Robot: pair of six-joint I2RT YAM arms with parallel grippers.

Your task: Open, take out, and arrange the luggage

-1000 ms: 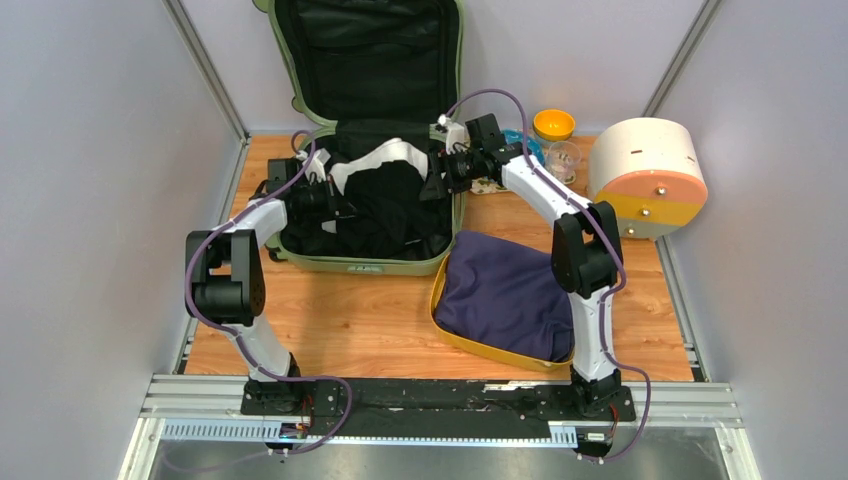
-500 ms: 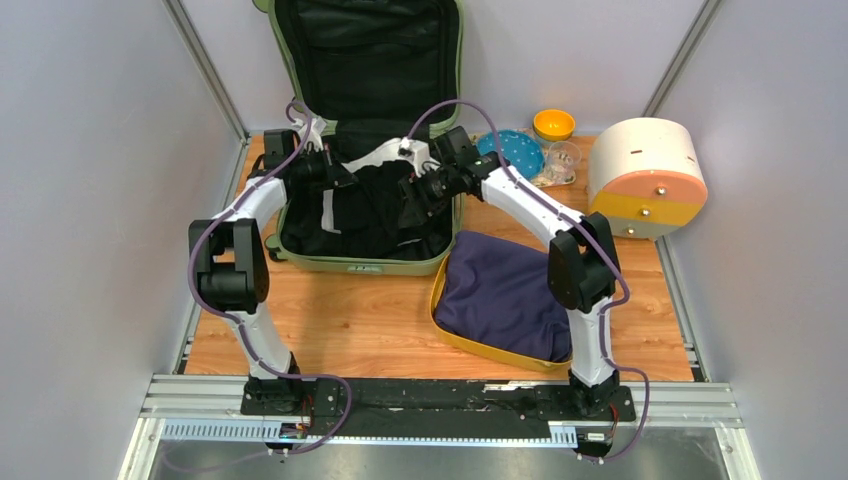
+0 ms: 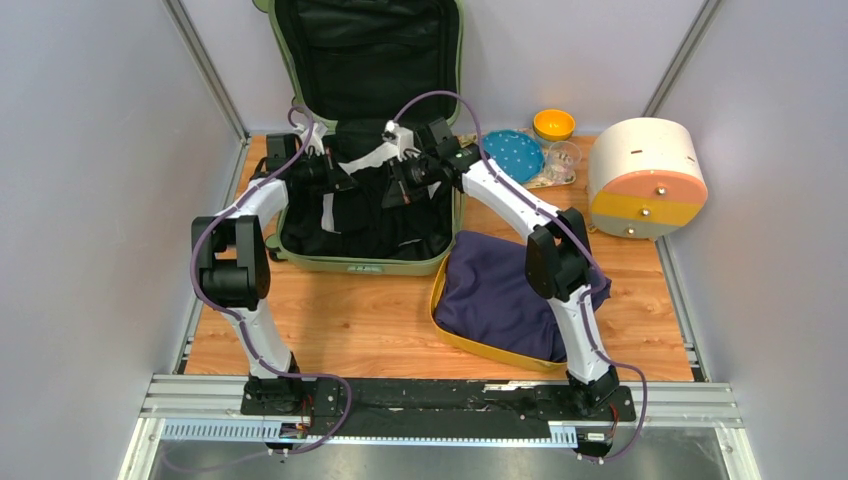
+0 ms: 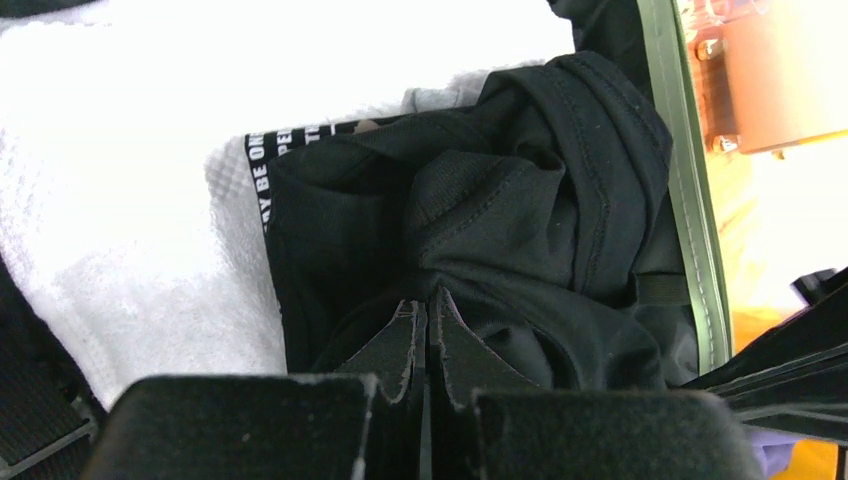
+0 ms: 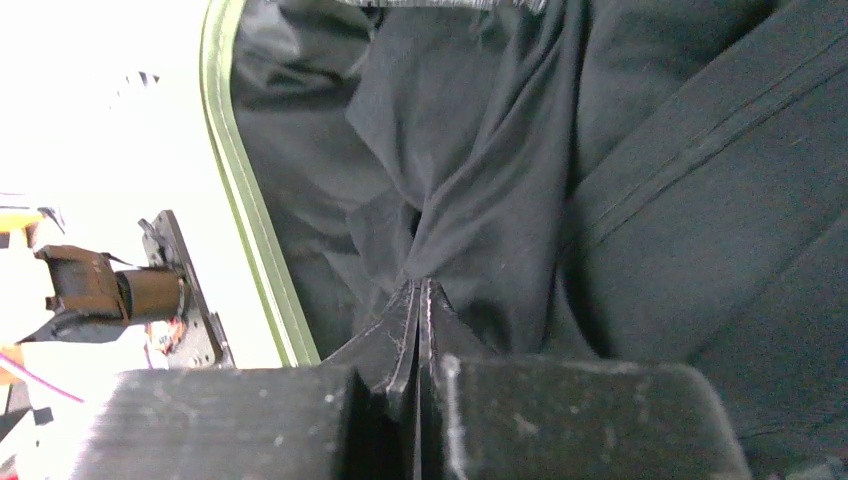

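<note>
Suitcase: the green suitcase (image 3: 360, 266) is lying open at the upper middle of the overhead view, its lid leaning up against the back wall.
Left claw: my left claw (image 4: 428, 305) is squeezing together on a fold of the black clothes (image 4: 520, 220), just beside a white towel (image 4: 120, 160).
Right claw: my right claw (image 5: 421, 292) is pinching together on the black clothes too, inside the suitcase near its green rim.
Tray: a yellow tray (image 3: 482, 347) is holding a purple cloth (image 3: 495, 285), lower right of the suitcase.
</note>
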